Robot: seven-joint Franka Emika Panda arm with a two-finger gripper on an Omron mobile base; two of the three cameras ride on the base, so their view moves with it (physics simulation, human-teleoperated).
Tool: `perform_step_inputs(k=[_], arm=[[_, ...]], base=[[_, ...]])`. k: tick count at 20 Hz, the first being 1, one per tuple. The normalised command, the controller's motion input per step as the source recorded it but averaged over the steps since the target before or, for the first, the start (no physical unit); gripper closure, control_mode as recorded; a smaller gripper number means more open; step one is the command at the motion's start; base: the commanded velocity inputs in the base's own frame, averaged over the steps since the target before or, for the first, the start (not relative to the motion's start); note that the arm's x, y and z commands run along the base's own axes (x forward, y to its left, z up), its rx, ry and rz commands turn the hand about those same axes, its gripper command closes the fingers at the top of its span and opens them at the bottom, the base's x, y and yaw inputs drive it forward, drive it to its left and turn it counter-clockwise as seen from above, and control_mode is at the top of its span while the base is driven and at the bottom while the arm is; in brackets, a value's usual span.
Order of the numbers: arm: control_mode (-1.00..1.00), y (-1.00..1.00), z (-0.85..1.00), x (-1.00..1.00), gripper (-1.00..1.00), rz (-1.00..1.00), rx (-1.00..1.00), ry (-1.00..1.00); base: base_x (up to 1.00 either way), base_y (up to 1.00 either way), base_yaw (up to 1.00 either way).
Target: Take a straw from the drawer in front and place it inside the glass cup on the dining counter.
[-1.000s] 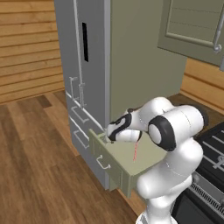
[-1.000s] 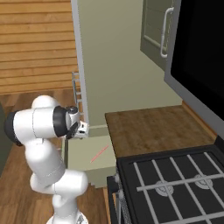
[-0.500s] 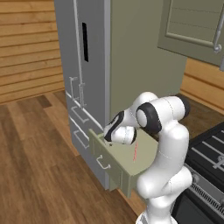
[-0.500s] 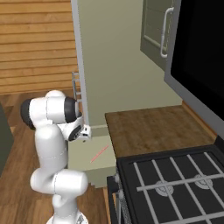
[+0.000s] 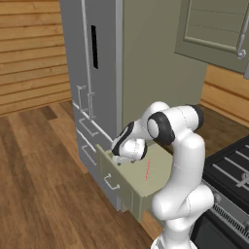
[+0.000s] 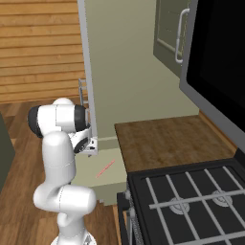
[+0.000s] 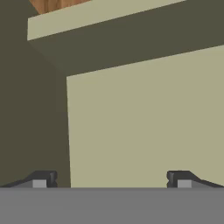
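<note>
The arm has swung upright over the open drawer (image 5: 146,182), its gripper (image 5: 118,156) now low at the front wall (jaws spread wide, empty). The straw (image 5: 147,170) lies untouched inside, so grasping remains.

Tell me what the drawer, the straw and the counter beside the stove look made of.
Drawer: matte sage-green painted board, probably wood; flat colour, silver metal handle.
Straw: thin and reddish, likely paper or plastic; too small to tell.
Counter: brown wood, grain lines visible, low sheen.
</note>
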Motion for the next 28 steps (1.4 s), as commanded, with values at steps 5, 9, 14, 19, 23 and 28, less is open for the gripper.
perform_step_inputs(k=[5, 9, 14, 19, 23, 28], arm=[[-1.0, 0.94, -0.3, -0.16, -1.0, 0.08, 0.03, 0.07], [-1.0, 1.0, -0.19, -0.29, -1.0, 0.09, 0.0, 0.04], [-1.0, 0.22, 0.3, -0.24, -1.0, -0.02, -0.02, -0.05], [-1.0, -0.86, 0.38, 0.0, -1.0, -0.17, -0.08, -0.02], [-1.0, -0.87, 0.0, 0.0, -1.0, -0.17, -0.08, 0.0], [-1.0, -0.63, 0.0, 0.01, -1.0, -0.18, -0.08, 0.01]], base=[[0.0, 0.0, 0.0], [0.0, 0.0, 0.0], [0.0, 0.0, 0.0], [0.0, 0.0, 0.0], [0.0, 0.0, 0.0], [0.0, 0.0, 0.0]])
